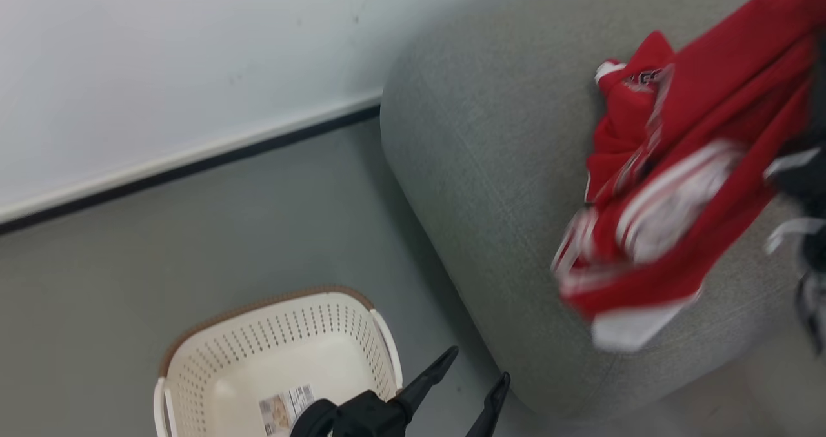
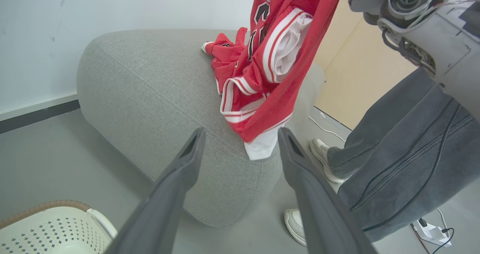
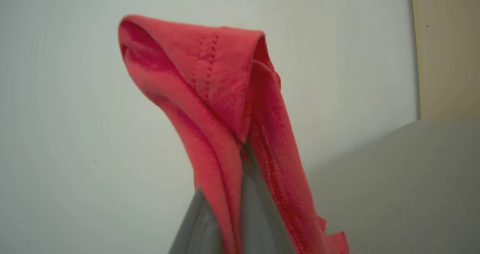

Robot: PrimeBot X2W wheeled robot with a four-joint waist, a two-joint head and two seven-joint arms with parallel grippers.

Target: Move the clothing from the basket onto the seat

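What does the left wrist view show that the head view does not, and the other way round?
Left wrist view: a person's grey trouser legs and white shoes beside the seat, and a white cable on the floor. Head view: the paper label inside the basket. Both: the red clothing over the seat, the basket's brown rim, and the open left gripper.

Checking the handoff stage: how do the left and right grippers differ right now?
The left gripper stands open with nothing between its fingers; the right gripper is shut on the red clothing. The left gripper sits low beside the basket; the right gripper holds its garment high, the hem reaching the sofa. Both have grey fingers.
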